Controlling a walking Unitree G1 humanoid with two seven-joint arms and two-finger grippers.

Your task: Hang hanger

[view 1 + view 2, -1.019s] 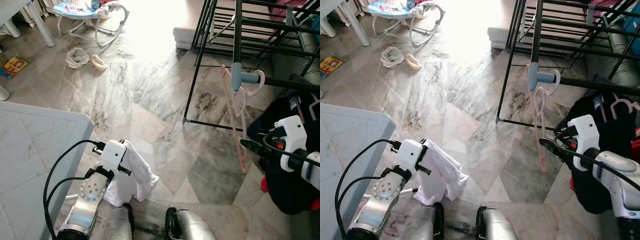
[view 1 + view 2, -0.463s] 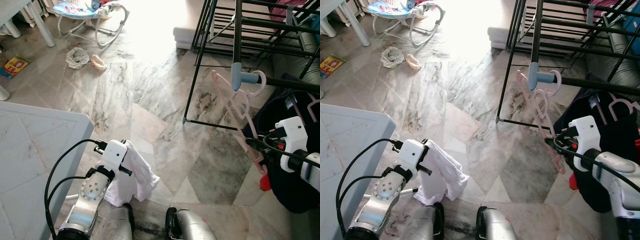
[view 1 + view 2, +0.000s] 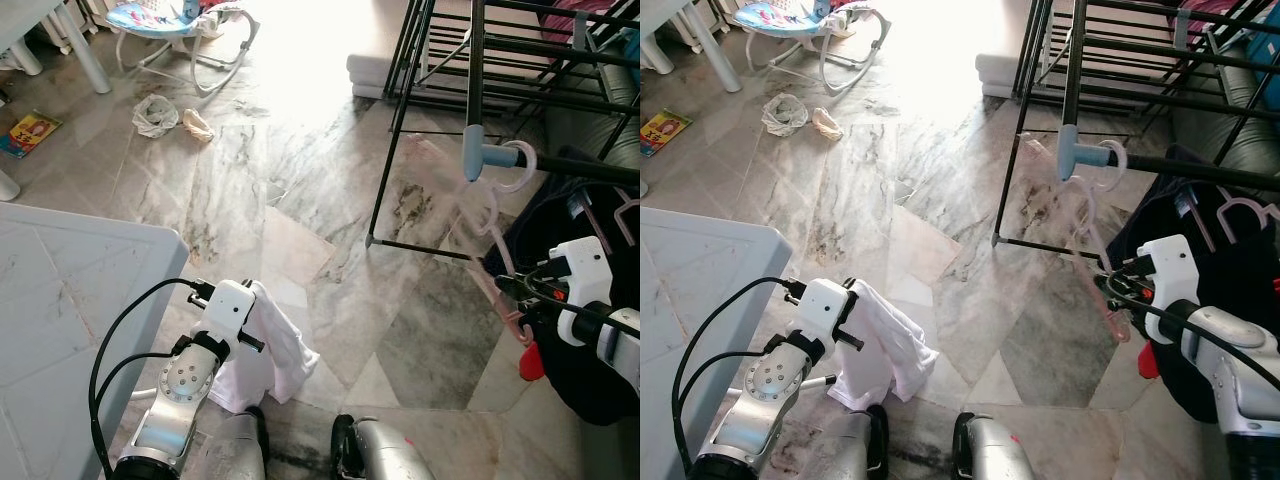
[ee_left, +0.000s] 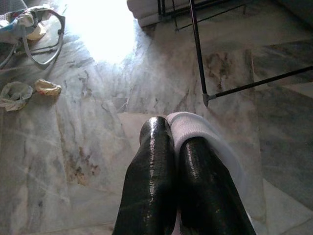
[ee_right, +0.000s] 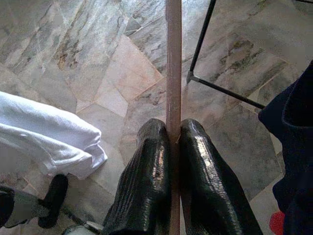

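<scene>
1. Left eye view: the right pincer [image 3: 500, 285] at the right edge of the frame is clamped on the pink hanger [image 3: 487, 262], which slants from the pincer up toward the blue clip [image 3: 483, 156] on the black drying rack [image 3: 470, 70] at the upper right. The hanger looks blurred. At the lower left, the left pincer [image 3: 262, 300] is clamped on a white cloth [image 3: 280, 345], beside the grey bench [image 3: 60, 300].
2. Right eye view: the hanger [image 3: 1090, 255] lies between the rack's pole [image 3: 1072, 60] and the right pincer [image 3: 1110, 285]; dark clothing [image 3: 1230, 260] hangs at the right edge.
3. Left wrist view: the two black fingers [image 4: 154, 176] are pressed together with the white cloth [image 4: 205, 134] wrapped around one, above the marble floor [image 4: 73, 122].
4. Right wrist view: the fingers [image 5: 146, 186] pinch the hanger's pink bar [image 5: 173, 63], which runs straight up the middle of the frame.
</scene>
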